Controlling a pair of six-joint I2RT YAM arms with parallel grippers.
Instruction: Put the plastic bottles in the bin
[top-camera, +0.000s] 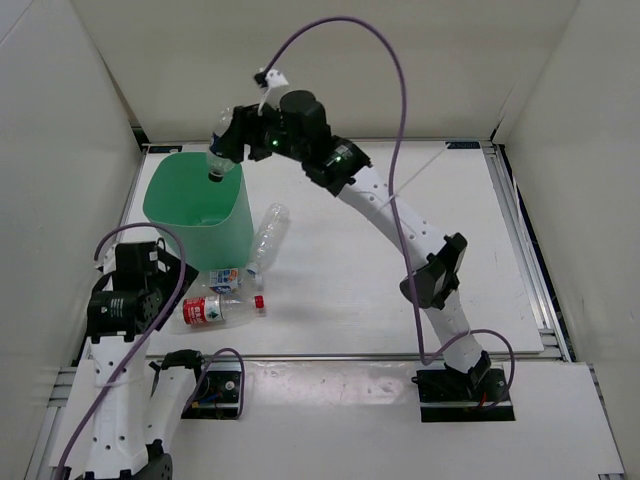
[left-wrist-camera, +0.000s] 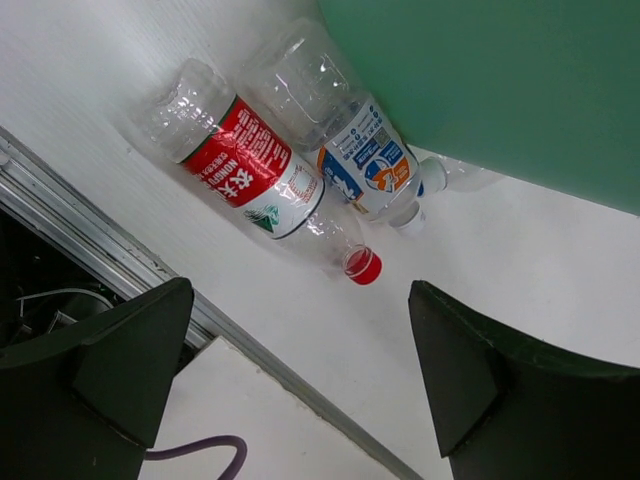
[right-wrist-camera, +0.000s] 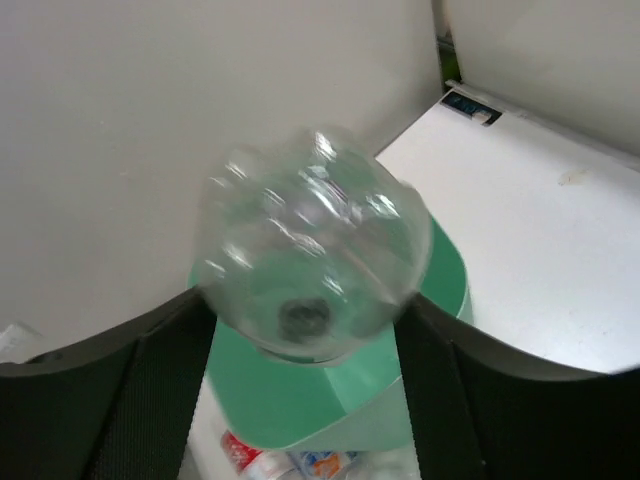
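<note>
Four bottles show. One bottle hangs near upright, neck down, over the bin's far rim. The right gripper is opening around its body, and no label can be read on it.

The other three lie on the table by the bin's near right corner:
- The red bottle lies left to right with its cap pointing right. The white writing on its label includes the word NONGFU.
- The blue-and-white bottle lies nearly parallel, just beside it, against the bin wall.
- The clear bottle lies diagonally beside the bin.

The left gripper is spread wide and empty, above the table's near edge.
</note>
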